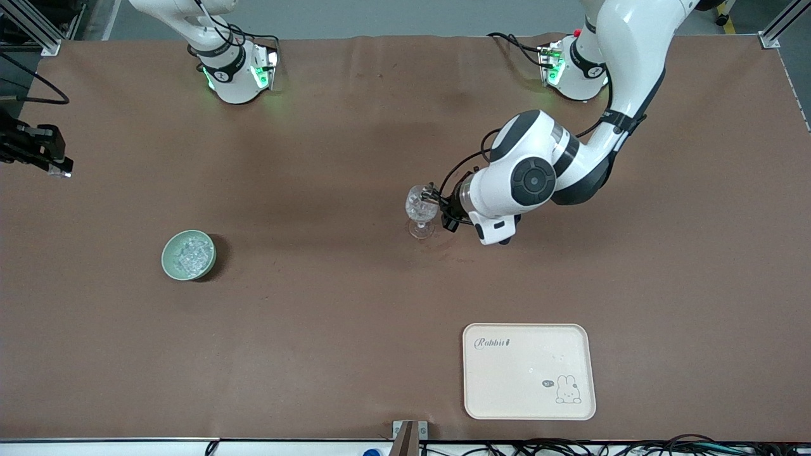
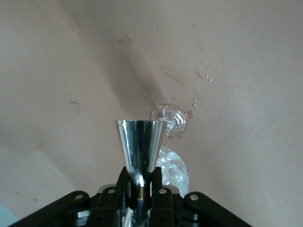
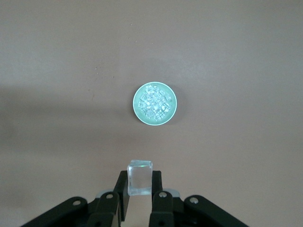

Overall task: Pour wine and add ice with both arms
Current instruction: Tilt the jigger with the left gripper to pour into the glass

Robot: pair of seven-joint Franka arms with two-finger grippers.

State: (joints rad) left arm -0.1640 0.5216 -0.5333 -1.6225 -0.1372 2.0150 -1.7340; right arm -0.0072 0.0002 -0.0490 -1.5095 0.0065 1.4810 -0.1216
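**Left claw at the wine glass, right claw holding an ice cube**

Nearest the front camera, a cream tray (image 1: 529, 370) printed with a rabbit lies flat on the brown desk (image 1: 329, 342), toward the left arm's end. Farther from the camera, toward the right arm's end, a pale green bowl (image 1: 188, 255) stands filled with ice (image 1: 192, 253); the right wrist view shows the same bowl (image 3: 154, 104) from above, its ice (image 3: 155, 102) heaped in clear glittering chunks.

Farther again, near the middle of the desk, a wine glass (image 1: 421, 212) stands upright on its foot, its bowl glittering with ice. The left claw (image 1: 440, 206) is right beside the glass's bowl, with the left arm (image 1: 538, 174) bent low over the desk. In the left wrist view, the left claw (image 2: 140, 189) is closed narrowly on a shiny metal cone-shaped cup (image 2: 140, 149), whose wide mouth points away from the wrist; the wine glass (image 2: 170, 142) lies partly hidden by that cup, only its foot and part of its bowl showing.

At the view's edge by the right arm's end, the right claw (image 1: 56, 166) hangs above the desk, its arm cut off. In its wrist view, the right claw (image 3: 140, 187) pinches one clear ice cube (image 3: 140, 177) between its fingers (image 3: 156, 184).
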